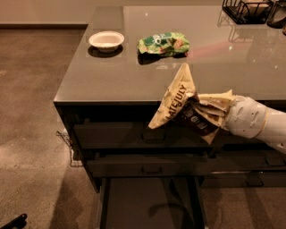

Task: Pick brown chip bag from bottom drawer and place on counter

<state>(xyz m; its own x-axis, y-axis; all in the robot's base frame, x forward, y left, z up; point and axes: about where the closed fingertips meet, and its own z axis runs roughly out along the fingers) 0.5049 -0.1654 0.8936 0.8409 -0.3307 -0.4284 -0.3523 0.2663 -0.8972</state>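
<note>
The brown chip bag (pixel 176 105), cream and dark brown with "LATE JULY" lettering, hangs in the air in front of the counter's front edge, its top corner above the counter (pixel 107 76) surface. My gripper (pixel 204 114) is shut on the bag's right side, with the white arm (pixel 250 118) reaching in from the right. The bottom drawer (pixel 147 201) is pulled open below, and the part of its dark floor that shows is bare.
A green chip bag (pixel 163 43) and a white bowl (pixel 106 40) lie on the counter behind the held bag. A black wire basket (pixel 248 10) stands at the back right. Two handled drawers (pixel 152 170) are closed above the open one.
</note>
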